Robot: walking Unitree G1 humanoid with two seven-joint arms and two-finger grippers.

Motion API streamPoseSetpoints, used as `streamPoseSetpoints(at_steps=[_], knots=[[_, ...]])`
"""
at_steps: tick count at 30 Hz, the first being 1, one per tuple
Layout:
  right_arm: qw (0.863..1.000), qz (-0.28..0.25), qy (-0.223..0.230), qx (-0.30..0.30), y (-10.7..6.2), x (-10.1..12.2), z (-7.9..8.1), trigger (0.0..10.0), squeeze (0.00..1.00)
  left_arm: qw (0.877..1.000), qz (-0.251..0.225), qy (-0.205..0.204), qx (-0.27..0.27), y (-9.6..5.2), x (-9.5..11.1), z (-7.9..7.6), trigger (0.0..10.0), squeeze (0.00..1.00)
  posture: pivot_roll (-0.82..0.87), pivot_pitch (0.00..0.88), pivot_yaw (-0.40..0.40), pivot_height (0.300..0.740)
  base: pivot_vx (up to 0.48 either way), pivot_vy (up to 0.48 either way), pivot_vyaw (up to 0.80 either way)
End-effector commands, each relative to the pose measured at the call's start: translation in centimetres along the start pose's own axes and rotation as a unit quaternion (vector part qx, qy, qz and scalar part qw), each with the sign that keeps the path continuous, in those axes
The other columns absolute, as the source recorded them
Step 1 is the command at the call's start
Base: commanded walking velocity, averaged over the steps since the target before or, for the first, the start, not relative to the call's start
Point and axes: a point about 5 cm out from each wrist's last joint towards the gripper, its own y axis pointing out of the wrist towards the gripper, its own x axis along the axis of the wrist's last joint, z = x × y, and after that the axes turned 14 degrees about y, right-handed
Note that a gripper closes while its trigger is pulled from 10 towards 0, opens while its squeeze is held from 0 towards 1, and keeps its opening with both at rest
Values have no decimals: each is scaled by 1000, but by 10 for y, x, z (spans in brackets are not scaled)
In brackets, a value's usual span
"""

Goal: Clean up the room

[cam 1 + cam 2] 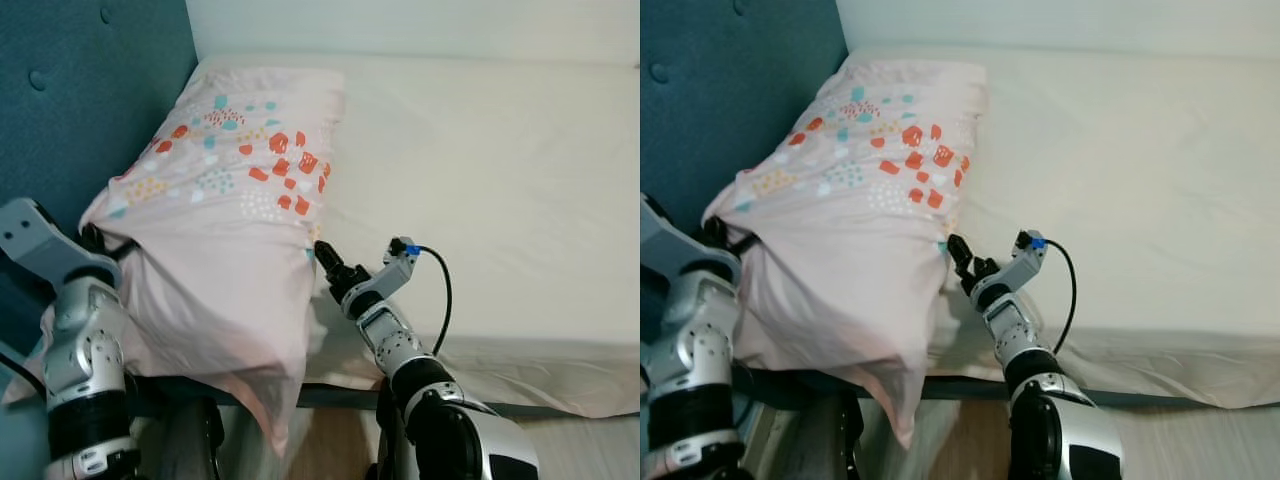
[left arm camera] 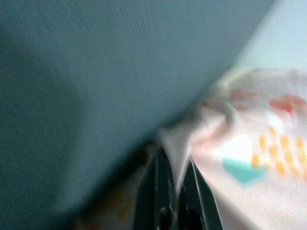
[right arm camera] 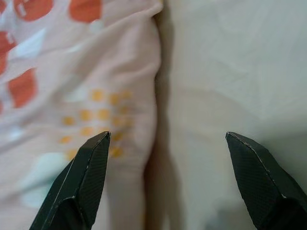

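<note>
Your left end effector (image 2: 175, 191) pinches the pillow (image 1: 225, 215) edge by the headboard (image 1: 90, 90). Your right end effector (image 3: 168, 177) gapes wide, empty, at the pillow's other edge on the bed (image 1: 500, 180).

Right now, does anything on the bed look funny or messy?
Yes. The pillow is crooked, with its lower end drooping over the mattress edge. The left claw pinches one edge by the blue headboard; the right claw is open beside it.

Pillow (image 1: 235, 200) pale pink, red, teal, orange spots; sheet (image 1: 500, 180) cream; headboard (image 1: 80, 90) teal.
</note>
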Motion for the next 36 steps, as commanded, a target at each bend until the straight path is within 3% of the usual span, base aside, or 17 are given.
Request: streamPoseSetpoints(at_steps=[1, 2, 3, 4, 6, 7, 8, 12, 14, 17, 18, 20, 23, 25, 30, 36], knots=[[1000, -10, 14, -10, -2, 3, -5, 10000, 0, 994, -105, -21, 34, 11, 60, 15, 0, 0, 221, 180, -48, 445, 0, 0, 0], [1000, -10, 14, -10, -2, 3, -5, 10000, 0, 994, -105, -21, 34, 11, 60, 15, 0, 0, 221, 180, -48, 445, 0, 0, 0], [1000, -11, 16, -4, 0, 4, -1, 10000, 0, 989, -139, -30, 28, 11, 83, 11, 0, 0, 222, 179, -52, 445, 0, 0, 0], [1000, -11, 16, -4, 0, 4, -1, 10000, 0, 989, -139, -30, 28, 11, 83, 11, 0, 0, 222, 179, -52, 445, 0, 0, 0], [1000, -9, 15, 9, 3, 4, 6, 10000, 0, 973, -226, -35, -4, 4, 135, -8, 0, 0, 225, 177, -59, 445, 0, 0, 0], [1000, -9, 15, 9, 3, 4, 6, 10000, 0, 973, -226, -35, -4, 4, 135, -8, 0, 0, 225, 177, -59, 445, 0, 0, 0], [1000, -7, 14, 14, 5, 3, 9, 10000, 0, 960, -280, -18, -21, -5, 163, -18, 0, 0, 226, 177, -61, 445, 0, 0, 0], [1000, -4, 15, 19, 6, 2, 12, 10000, 0, 948, -316, -3, -25, -13, 180, -24, 0, 0, 229, 177, -62, 445, 0, 0, 0], [1000, 0, 15, 18, 5, -1, 11, 10000, 0, 972, -234, 23, 23, -4, 130, -4, 0, 0, 224, 179, -61, 445, 0, 0, 0], [1000, 3, 15, 16, 5, -4, 10, 10000, 0, 983, -157, 74, 67, -6, 78, 21, 0, 0, 220, 178, -62, 445, 0, 0, 0], [1000, 8, 14, 15, 4, -5, 8, 10000, 0, 983, -107, 128, 72, -18, 40, 34, 0, 0, 218, 182, -61, 445, 0, 0, 0], [1000, 8, 14, 15, 4, -5, 8, 10000, 0, 983, -107, 128, 72, -18, 40, 34, 0, 0, 218, 182, -61, 445, 0, 0, 0], [1000, 11, 13, 13, 3, -6, 6, 10000, 0, 984, -37, 162, 58, -37, -5, 38, 0, 0, 221, 185, -60, 445, 0, 0, 0], [1000, 12, 14, 12, 3, -6, 6, 10000, 0, 985, -3, 169, 46, -48, -23, 35, 0, 0, 219, 187, -59, 445, 0, 0, 0], [1000, 12, 14, 12, 3, -6, 7, 10000, 0, 984, 18, 172, 30, -54, -34, 25, 0, 0, 220, 186, -57, 445, 0, 0, 0], [1000, 14, 11, 13, 4, -8, 8, 10000, 0, 988, 26, 144, -49, -59, -43, -9, 118, 0, 211, 180, -49, 445, 0, 0, 0]])
